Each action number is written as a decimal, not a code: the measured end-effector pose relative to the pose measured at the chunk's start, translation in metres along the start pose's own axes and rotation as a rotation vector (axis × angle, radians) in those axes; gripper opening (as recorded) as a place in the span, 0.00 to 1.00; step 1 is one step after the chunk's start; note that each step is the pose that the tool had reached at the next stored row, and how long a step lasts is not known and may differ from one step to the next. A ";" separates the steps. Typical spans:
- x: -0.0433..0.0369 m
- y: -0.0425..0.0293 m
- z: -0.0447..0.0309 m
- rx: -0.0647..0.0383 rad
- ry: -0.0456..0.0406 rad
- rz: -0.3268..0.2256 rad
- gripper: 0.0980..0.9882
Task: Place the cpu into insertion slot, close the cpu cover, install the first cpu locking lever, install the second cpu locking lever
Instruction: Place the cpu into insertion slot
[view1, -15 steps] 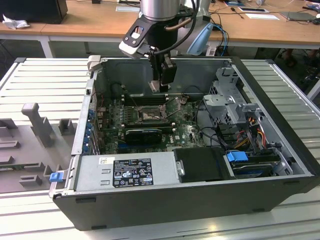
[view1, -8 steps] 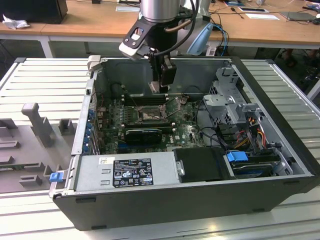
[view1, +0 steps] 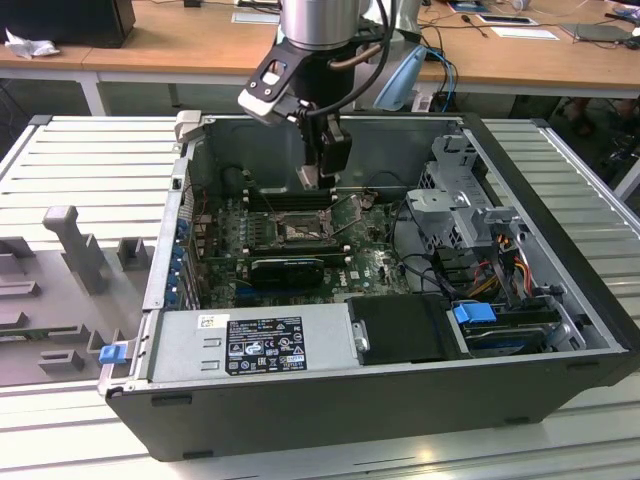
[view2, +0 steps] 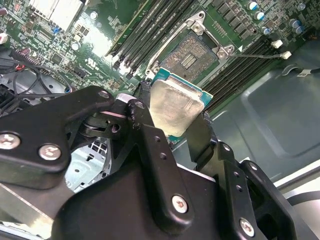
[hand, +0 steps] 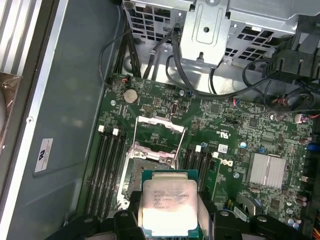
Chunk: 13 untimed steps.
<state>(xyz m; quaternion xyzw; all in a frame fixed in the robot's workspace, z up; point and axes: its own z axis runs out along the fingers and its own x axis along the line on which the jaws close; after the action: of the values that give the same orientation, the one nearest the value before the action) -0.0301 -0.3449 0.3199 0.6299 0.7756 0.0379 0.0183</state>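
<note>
We see 1 gripper clamped on 1 cpu, hovering near 1 insertion slot w/ 1 cpu cover flipped open, inside 1 PC case.

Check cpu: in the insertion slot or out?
Out. The gripper holds the cpu above the board; the insertion slot lies bare, with the cpu cover raised.

silver cpu — green-edged, black hand
</note>
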 end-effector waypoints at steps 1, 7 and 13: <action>0.0000 -0.0001 0.0007 0.000 0.0000 0.000 0.48; -0.0001 -0.0003 0.0042 0.000 -0.0007 0.009 0.48; -0.0001 -0.0005 0.0063 0.000 -0.0019 0.024 0.48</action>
<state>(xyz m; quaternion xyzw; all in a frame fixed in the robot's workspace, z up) -0.0301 -0.3449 0.3136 0.6394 0.7678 0.0375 0.0186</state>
